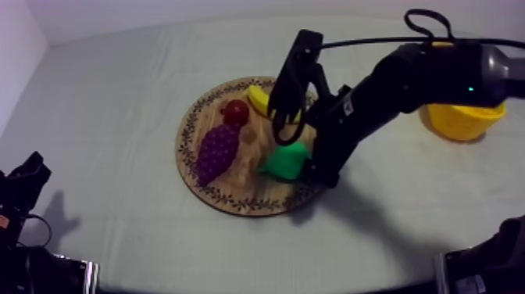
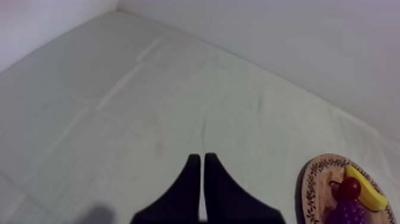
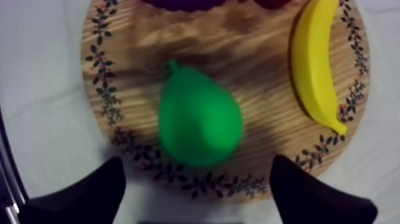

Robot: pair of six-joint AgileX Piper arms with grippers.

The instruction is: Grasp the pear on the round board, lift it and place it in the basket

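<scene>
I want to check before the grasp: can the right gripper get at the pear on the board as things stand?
Probably yes. The right gripper hangs open over the pear, its fingers spread wider than the fruit. The banana lies apart from it, so nothing seems to block the way.

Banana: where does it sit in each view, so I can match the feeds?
Top view: banana on the far edge of the wooden board, just right of the small red fruit.
Left wrist view: banana at the board's edge, beside the small red fruit.
Right wrist view: banana lying along the board's rim, beside the pear.
Shared landmark: the board's patterned rim.
</scene>
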